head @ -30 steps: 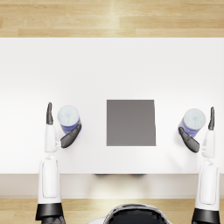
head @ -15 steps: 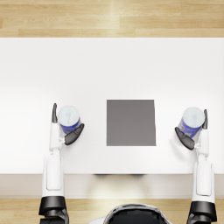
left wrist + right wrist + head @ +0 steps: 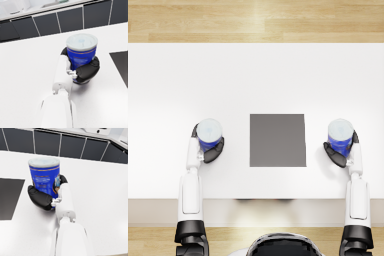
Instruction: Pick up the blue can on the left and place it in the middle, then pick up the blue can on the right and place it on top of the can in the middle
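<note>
left robot hand [image 3: 210, 150] wrapped around left blue can [image 3: 209, 134] | right robot hand [image 3: 339, 152] wrapped around right blue can [image 3: 340, 135]

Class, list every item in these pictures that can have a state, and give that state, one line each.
Left blue can: upright, lid on, on the table.
Right blue can: upright, lid on, on the table.
Left robot hand: wrapped around left can.
Right robot hand: wrapped around right can.
Dark mat: flat, bare.

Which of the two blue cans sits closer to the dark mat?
The right blue can, at the right hand. The gap to the dark mat is slightly narrower than for the left blue can, though the difference is small.
</note>
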You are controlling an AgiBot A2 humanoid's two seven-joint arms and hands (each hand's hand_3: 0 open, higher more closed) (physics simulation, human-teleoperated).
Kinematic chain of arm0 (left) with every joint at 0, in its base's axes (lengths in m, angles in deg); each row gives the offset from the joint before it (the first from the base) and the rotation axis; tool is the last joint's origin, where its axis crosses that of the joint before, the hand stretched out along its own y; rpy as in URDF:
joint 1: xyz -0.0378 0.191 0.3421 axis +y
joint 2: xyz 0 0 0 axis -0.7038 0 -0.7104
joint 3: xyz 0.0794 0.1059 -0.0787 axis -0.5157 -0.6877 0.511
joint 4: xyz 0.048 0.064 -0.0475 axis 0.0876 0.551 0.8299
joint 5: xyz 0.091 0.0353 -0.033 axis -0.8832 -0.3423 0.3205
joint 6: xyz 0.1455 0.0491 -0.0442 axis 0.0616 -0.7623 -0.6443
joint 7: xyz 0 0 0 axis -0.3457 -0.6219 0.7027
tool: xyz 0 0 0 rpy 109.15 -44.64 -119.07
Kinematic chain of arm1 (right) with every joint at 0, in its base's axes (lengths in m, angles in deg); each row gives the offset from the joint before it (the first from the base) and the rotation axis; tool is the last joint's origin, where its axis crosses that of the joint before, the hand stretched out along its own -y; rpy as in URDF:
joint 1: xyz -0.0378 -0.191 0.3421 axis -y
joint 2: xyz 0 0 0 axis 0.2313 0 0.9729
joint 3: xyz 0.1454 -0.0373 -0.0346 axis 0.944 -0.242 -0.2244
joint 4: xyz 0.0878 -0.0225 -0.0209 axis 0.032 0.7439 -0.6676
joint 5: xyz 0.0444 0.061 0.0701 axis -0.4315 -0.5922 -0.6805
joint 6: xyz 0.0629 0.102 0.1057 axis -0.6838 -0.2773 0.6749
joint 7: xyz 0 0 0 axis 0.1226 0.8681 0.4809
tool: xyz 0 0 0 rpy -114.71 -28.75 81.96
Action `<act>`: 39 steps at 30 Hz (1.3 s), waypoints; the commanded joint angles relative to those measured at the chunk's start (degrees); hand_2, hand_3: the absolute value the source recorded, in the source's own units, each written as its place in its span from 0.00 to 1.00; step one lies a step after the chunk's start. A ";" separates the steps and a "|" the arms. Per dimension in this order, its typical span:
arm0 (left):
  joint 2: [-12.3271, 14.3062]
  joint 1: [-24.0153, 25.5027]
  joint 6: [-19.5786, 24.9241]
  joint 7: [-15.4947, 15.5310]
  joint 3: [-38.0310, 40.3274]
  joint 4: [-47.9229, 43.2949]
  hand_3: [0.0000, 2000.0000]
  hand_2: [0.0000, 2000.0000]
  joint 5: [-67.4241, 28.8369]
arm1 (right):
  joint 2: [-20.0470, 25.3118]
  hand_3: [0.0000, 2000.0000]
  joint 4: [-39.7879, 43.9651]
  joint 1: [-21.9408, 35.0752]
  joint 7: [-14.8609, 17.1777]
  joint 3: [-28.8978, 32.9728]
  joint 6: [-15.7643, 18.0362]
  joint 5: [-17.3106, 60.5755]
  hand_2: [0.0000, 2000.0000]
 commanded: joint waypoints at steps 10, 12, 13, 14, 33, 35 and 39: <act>3.71 -4.65 -1.28 0.19 -16.60 -15.41 0.76 1.00 0.00 | 0.88 0.76 -25.37 -1.39 -0.12 -3.80 6.68 -0.01 1.00; 4.57 -5.72 -1.20 0.22 -18.60 -14.30 0.76 1.00 -0.01 | 1.08 0.76 -25.40 -1.38 -0.05 -3.84 7.83 -0.01 1.00; 4.98 -6.11 -1.23 0.21 -19.14 -13.79 0.76 1.00 2.47 | 1.16 0.76 -25.88 -1.50 -0.01 -4.11 8.17 0.00 1.00; 5.52 -6.79 -1.35 0.21 -19.83 -12.89 0.76 1.00 5.00 | 1.24 0.76 -26.44 -1.55 0.01 -4.14 8.40 0.00 1.00; 10.71 -16.81 -1.46 19.59 -38.41 19.57 0.76 1.00 16.45 | 3.05 0.76 -31.30 -0.77 0.06 -5.72 9.03 0.00 1.00; 11.92 -16.38 -1.29 19.73 -35.67 21.63 0.76 1.00 16.44 | 3.21 0.76 -32.21 -0.81 0.05 -6.11 9.02 -0.01 1.00; 11.27 -17.61 -1.20 19.85 -39.08 23.62 0.76 1.00 16.45 | 4.02 0.76 -33.91 0.86 -0.11 -7.93 9.19 -0.01 1.00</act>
